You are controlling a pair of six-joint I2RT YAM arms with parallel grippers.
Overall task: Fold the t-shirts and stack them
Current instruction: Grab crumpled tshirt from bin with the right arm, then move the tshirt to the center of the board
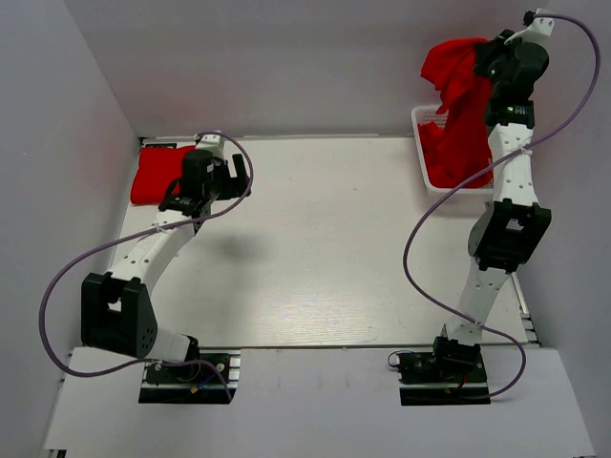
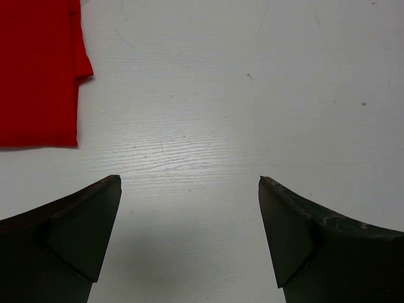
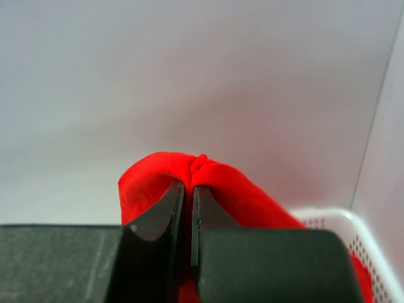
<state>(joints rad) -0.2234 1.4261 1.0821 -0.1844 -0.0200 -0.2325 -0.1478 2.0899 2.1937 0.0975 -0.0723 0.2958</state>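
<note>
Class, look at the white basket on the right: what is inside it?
A red t-shirt, pinched in the jaws of the right gripper, hangs down into the white basket. Its floor, and any shirts beneath, are covered.

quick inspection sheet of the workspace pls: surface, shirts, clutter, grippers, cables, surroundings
surface: white table, bare in the middle
job's things: folded red t-shirt flat at far left corner; lifted red t-shirt hanging above the white basket, its lower part in the basket
clutter: nothing seen
grippers: left gripper open over bare table; right gripper shut on the lifted red t-shirt
cables: purple cables loop along both arms
surroundings: grey walls around the table
</note>
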